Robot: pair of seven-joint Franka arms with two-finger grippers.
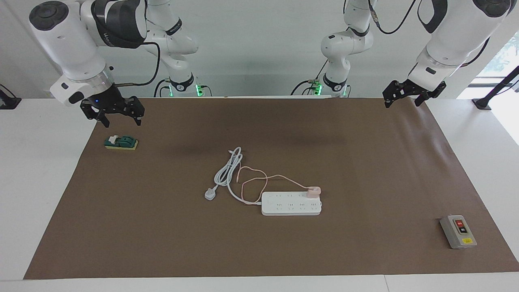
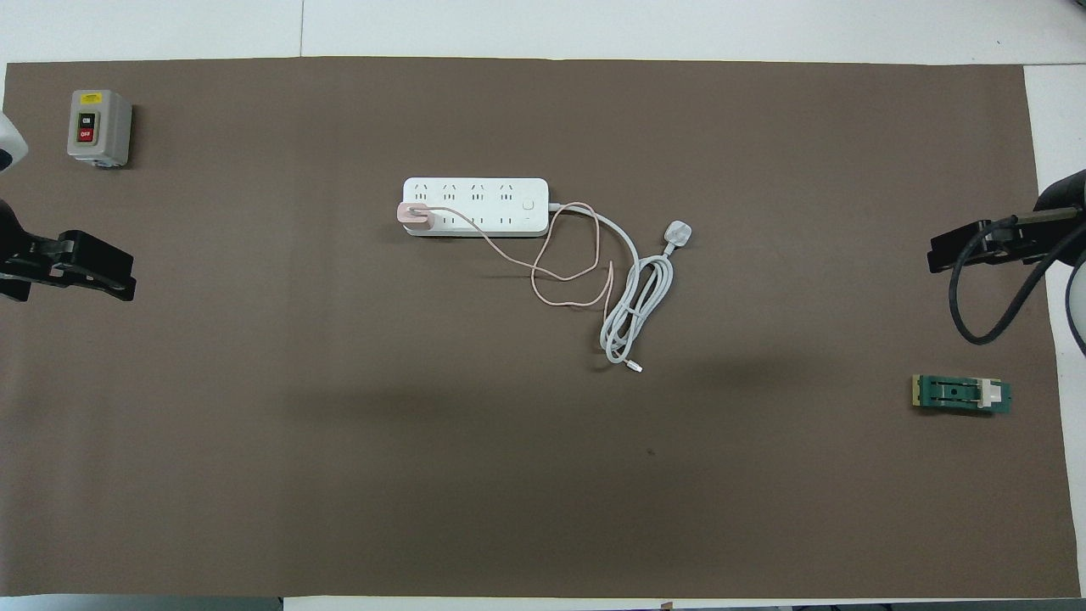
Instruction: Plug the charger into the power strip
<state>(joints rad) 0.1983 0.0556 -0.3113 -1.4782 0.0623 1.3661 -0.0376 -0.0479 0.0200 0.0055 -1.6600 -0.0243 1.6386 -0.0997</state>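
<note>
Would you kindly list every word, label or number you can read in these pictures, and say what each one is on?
"OFF": on the red button of the grey switch box.
Black button above it: white marking, too small to read.
Yellow label on the same box: too small to read.
Power strip, charger and green board: no readable text.

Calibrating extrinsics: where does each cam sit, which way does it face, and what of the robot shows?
Facing view: high across the table, facing the robots; both arms in part, left claw and right claw raised by the mat's corners nearest the robots.
Overhead view: high above the robots' end, looking steeply down and forward; only the left claw and right claw at the edges.
Shared, half a turn apart: charger sitting on the strip, grey box, green part.
</note>
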